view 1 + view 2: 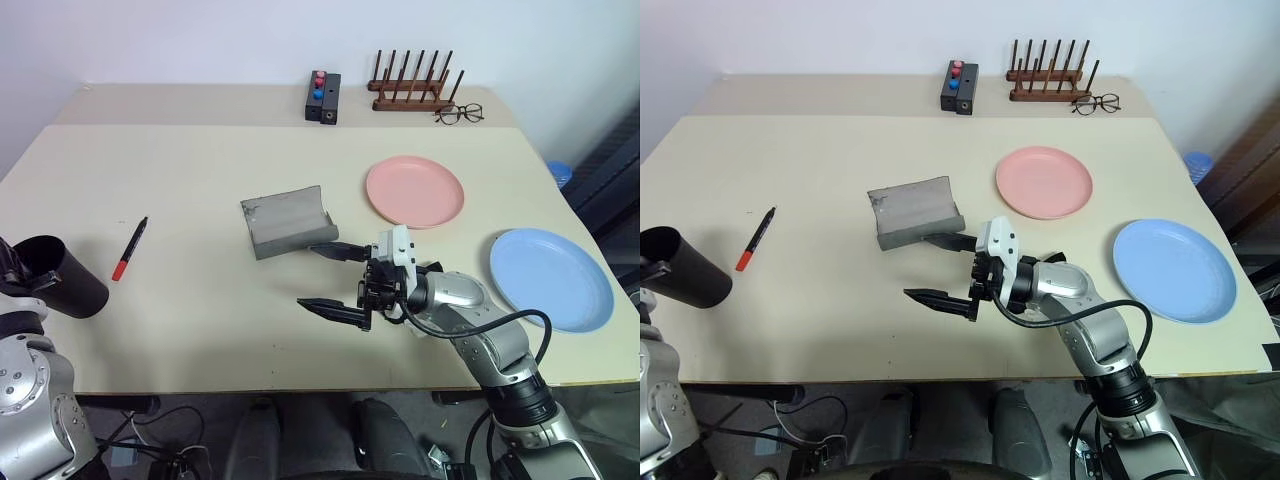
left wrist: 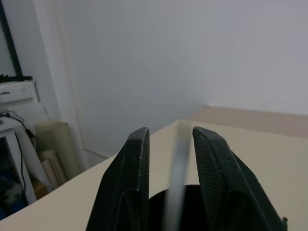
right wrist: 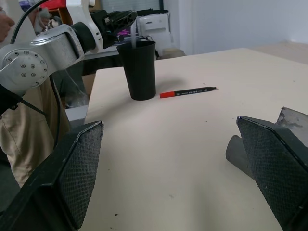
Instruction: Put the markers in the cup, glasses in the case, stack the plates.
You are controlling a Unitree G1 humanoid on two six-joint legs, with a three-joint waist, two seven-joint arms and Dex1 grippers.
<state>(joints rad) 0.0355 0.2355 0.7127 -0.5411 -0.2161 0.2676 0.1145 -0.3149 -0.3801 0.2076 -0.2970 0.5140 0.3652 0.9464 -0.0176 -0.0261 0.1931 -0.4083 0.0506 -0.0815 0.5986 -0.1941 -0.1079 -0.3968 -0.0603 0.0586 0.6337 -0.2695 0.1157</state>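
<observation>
The black cup [image 1: 62,278] stands at the table's left front edge. My left gripper [image 2: 169,132] hovers over its mouth, fingers parted, with the white marker [image 2: 177,173] a blur between them, its lower end inside the cup. The black marker with a red tip [image 1: 130,248] lies on the table to the right of the cup. Mid-table sits the grey case [image 1: 285,220], lid open. My right gripper [image 1: 308,276] is wide open and empty just in front of it. The pink plate [image 1: 415,190] and blue plate [image 1: 550,277] lie apart at the right. The glasses lie at the table's back.
At the table's back stand a black box with red and blue buttons [image 1: 323,97] and a wooden peg rack [image 1: 412,85], with thin clear-lens spectacles [image 1: 460,113] beside the rack. A person in beige trousers [image 3: 21,144] stands beyond the cup's end of the table.
</observation>
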